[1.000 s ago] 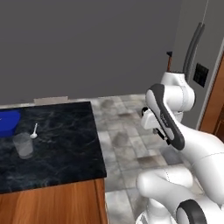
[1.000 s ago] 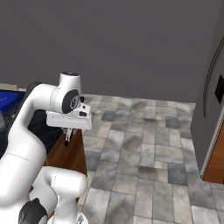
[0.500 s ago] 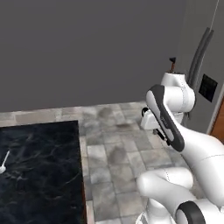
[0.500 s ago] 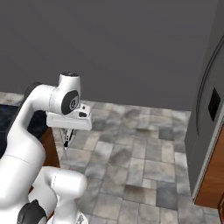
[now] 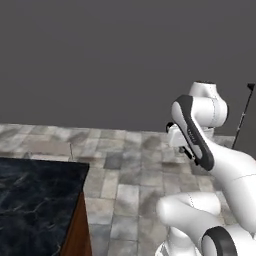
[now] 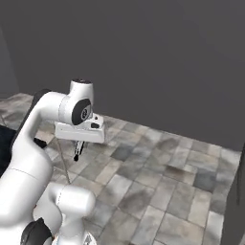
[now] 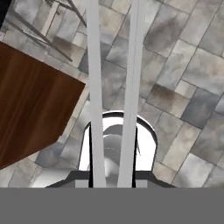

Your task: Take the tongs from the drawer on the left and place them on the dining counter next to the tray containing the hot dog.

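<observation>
**Silver tongs held over the floor, off the counter's corner**

Silver and slim, the 2 arms of the tongs (image 7: 94, 87) run straight up the hand view from between the jaws, side by side with a narrow gap between them. The gripper (image 6: 77, 152) is nearly closed, pinching the tongs near one end, so the rest of the utensil reaches forward past the fingers. A grip this near the end probably keeps the long body clear of the hand for laying it flat, though it also leaves the free end liable to swing.

The hand is tucked close in front of the arm's own white links and points down, which suits carrying rather than placing. Nothing lies directly under the tongs but floor.

The dining counter (image 5: 35, 200) stands to the arm's left in the left base view, where its black white-veined marble top ends at a corner over a reddish-brown wooden side. The same wood fills the left of the hand view, its corner reaching almost to the tongs. The placing step is therefore not yet done, and the arm or base would have to bring the tongs over the marble.

Grey mottled stone tiles (image 6: 158, 177) cover the floor, and a plain dark grey wall (image 5: 100, 60) closes the room behind.
</observation>
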Robot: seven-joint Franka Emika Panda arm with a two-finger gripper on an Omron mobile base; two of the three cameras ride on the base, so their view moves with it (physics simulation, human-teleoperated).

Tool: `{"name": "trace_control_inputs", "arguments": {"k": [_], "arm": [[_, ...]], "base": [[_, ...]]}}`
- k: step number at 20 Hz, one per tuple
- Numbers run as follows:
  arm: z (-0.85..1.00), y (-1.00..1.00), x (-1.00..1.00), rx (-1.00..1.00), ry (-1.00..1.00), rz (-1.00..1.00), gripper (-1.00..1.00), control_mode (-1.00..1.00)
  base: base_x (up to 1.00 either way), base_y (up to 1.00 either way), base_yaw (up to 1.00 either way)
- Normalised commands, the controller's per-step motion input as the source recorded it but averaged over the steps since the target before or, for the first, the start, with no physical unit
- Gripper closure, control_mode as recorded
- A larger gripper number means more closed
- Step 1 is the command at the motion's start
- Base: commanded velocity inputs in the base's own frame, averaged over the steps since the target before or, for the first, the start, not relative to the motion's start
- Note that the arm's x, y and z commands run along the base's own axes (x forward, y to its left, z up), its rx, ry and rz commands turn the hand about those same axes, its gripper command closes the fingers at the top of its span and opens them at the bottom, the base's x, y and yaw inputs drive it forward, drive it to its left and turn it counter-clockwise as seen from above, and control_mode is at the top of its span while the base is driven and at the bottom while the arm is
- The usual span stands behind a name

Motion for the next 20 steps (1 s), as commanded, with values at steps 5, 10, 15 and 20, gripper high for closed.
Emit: {"name": "trace_control_inputs", "arguments": {"k": [5, 10, 15, 20], "arm": [[0.0, 0.0, 0.0, 0.0, 0.0, 0.0, 1.0, 1.0], [0.0, 0.0, 0.0, 0.0, 0.0, 0.0, 1.0, 1.0], [0.0, 0.0, 0.0, 0.0, 0.0, 0.0, 1.0, 1.0], [0.0, 0.0, 0.0, 0.0, 0.0, 0.0, 1.0, 1.0]], "base": [[1.0, -0.54, 0.63], [0.99, -0.67, 0.61], [0.72, -0.82, 0.59], [0.36, -0.69, 0.69]]}}
